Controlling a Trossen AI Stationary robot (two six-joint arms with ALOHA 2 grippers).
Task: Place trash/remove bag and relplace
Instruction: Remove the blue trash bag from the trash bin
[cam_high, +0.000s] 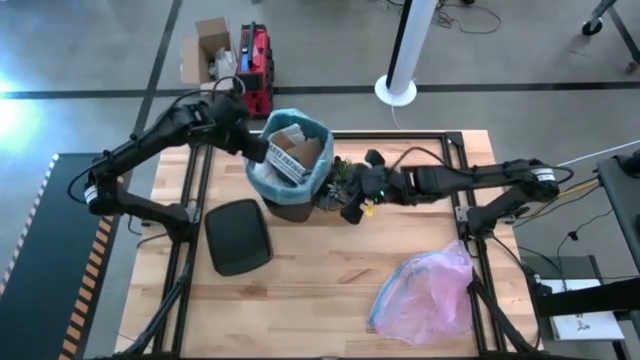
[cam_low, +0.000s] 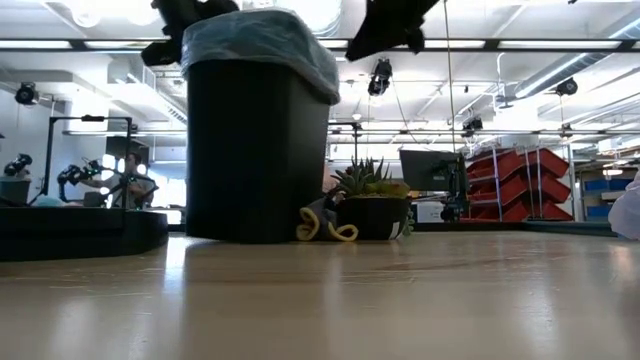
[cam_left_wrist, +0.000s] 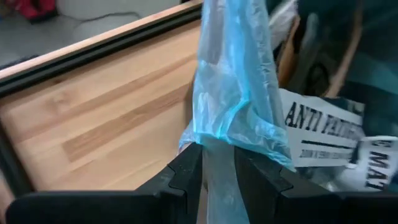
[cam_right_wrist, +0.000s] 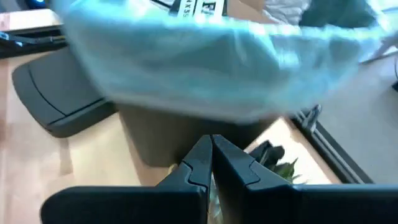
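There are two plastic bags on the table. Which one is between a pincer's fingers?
The light blue bag lining the black bin: the left pincer has its rim between its parted fingers. The pink bag lies loose near the table's right edge, untouched.

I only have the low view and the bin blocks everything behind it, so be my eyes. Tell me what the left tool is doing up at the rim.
Observer: The left tool is part open around a fold of the blue bag at the bin's rim.
Operator: Report the right tool.
Observer: The right tool is shut and empty, beside the black bin on its right, over the potted plant.
Operator: Say what is in the bin.
Observer: Brown cardboard pieces and a white printed sheet lie inside the liner.
Operator: Find the lid.
Observer: The black lid lies flat on the table, on the bin's near left.
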